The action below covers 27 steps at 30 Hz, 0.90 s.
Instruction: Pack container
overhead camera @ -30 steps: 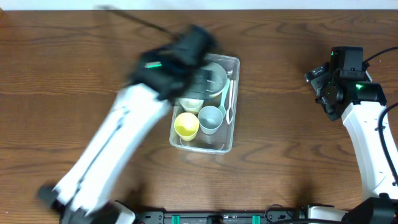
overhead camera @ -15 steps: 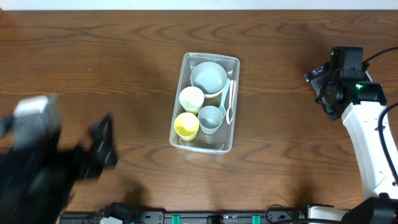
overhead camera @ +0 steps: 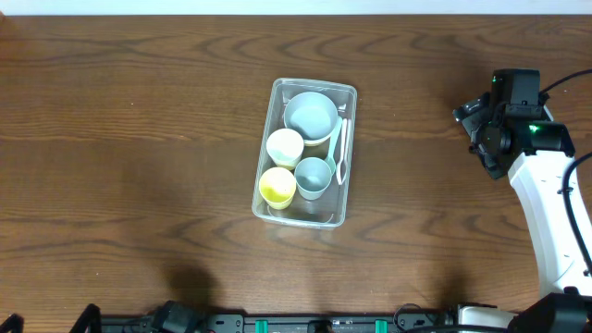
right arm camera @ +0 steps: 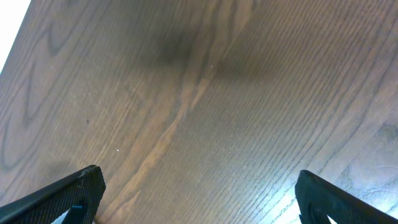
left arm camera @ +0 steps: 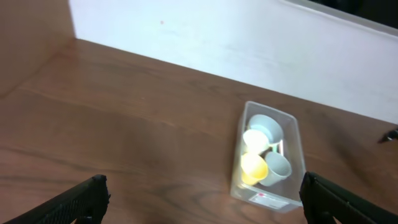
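Black left fingers (left arm camera: 79, 200), right fingers (right arm camera: 78, 190) splayed, empty.

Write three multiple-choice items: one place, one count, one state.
1. Where does the yellow cup sit in the container? A) near-left corner B) far end C) outside it
2. How many cups and bowls does the container hold? A) two B) four C) six
3. The right pincer is: A) open, empty B) gripping a cup C) gripping a spoon
Answers: 1 A, nearest the robot, left side. 2 B, one bowl, cream cup, yellow cup, blue cup. 3 A, fingers wide apart over the table.
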Each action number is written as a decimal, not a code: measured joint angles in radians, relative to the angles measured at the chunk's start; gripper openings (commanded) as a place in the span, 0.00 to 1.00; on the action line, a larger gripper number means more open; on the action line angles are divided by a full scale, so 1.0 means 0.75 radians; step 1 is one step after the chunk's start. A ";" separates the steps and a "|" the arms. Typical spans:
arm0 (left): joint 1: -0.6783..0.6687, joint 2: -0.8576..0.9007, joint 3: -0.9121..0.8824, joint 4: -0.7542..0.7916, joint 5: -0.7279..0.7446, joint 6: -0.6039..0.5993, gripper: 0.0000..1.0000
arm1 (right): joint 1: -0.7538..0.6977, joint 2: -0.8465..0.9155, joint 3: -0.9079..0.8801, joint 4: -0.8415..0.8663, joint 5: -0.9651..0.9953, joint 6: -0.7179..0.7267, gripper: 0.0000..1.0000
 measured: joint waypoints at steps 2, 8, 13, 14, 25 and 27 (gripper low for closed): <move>0.001 -0.001 -0.034 0.002 -0.033 0.000 0.98 | 0.000 0.000 0.000 0.000 0.000 0.001 0.99; 0.075 -0.035 -0.302 0.245 -0.107 0.014 0.98 | 0.000 0.000 0.000 0.001 0.000 0.001 0.99; 0.174 -0.187 -0.712 0.742 -0.086 0.062 0.98 | 0.000 0.000 -0.002 -0.001 0.000 0.000 0.99; 0.193 -0.229 -0.812 0.858 -0.058 0.083 0.98 | 0.000 0.000 -0.002 -0.001 0.001 0.001 0.99; 0.261 -0.448 -1.750 1.935 0.358 0.362 0.98 | 0.000 0.000 -0.002 0.001 0.000 0.001 0.99; 0.261 -0.456 -1.870 2.012 0.400 0.384 0.98 | 0.000 0.000 -0.002 0.001 0.000 0.001 0.99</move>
